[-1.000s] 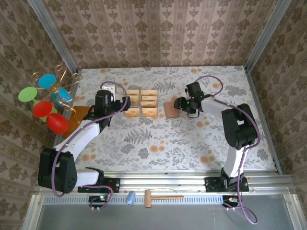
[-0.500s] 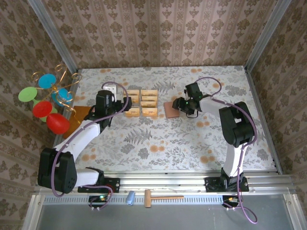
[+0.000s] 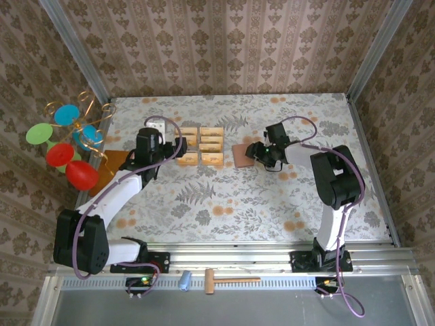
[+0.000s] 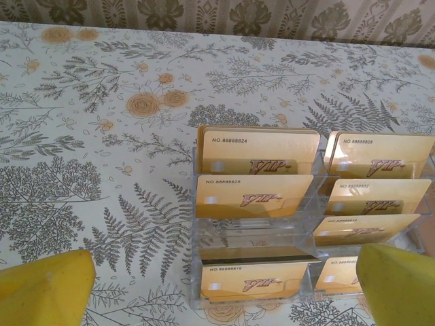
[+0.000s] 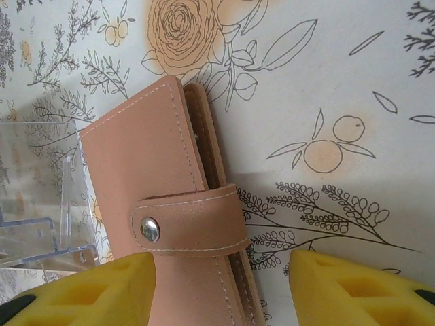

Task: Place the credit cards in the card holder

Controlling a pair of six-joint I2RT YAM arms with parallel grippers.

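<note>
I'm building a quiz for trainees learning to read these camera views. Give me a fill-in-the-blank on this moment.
The card holder lies ___, its strap fastened with a metal snap.
The credit cards each bear the dark red letters ___.
The left gripper holds nothing, and its jaws stand ___.
Missing words: closed; VIP; open.

Top cam: fixed, high & behind the arm bases [image 3: 139, 261], looks down & forward over the whole bench [image 3: 224, 204], far off. Left wrist cam: low, close, faces across the cards [image 4: 255, 193] to a wall [image 4: 204, 10]. Right wrist cam: v. close, nearly straight down on the holder [image 5: 170, 176]. Top view shares cards & holder w/ the wrist cams, small, mid-bench.
</note>
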